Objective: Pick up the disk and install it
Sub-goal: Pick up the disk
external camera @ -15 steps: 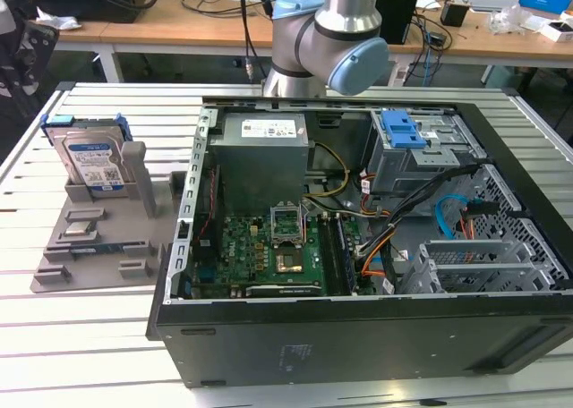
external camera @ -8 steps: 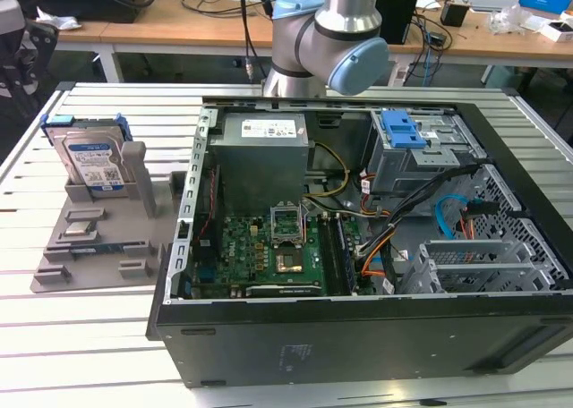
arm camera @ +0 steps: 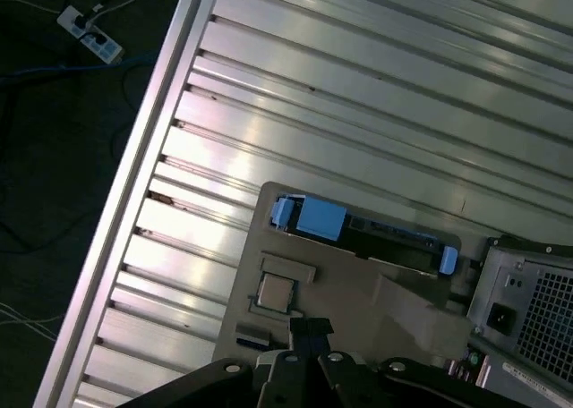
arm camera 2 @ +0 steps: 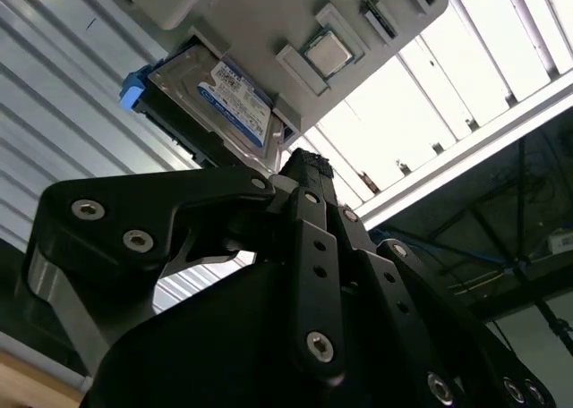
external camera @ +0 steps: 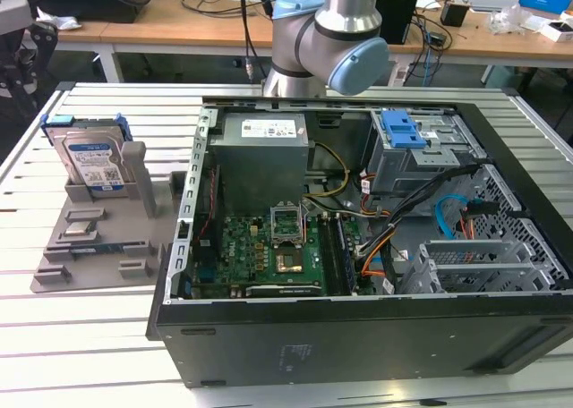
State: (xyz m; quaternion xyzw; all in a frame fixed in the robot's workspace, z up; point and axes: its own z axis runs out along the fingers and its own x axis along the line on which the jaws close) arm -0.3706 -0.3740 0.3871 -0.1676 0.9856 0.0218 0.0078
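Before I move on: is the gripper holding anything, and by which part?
Nothing: the gripper is empty, and the disk stands upright in its grey holder.

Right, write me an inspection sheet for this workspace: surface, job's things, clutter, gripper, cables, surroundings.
Surface: slatted metal table, carrying a grey holder and an open case.
Job's things: disk upright in the holder, not picked up.
Clutter: chip in the holder.
Gripper: gripper apart from the disk.
Cables: orange, blue and black leads in the case; power strip on the floor.
Surroundings: benches with gear behind.
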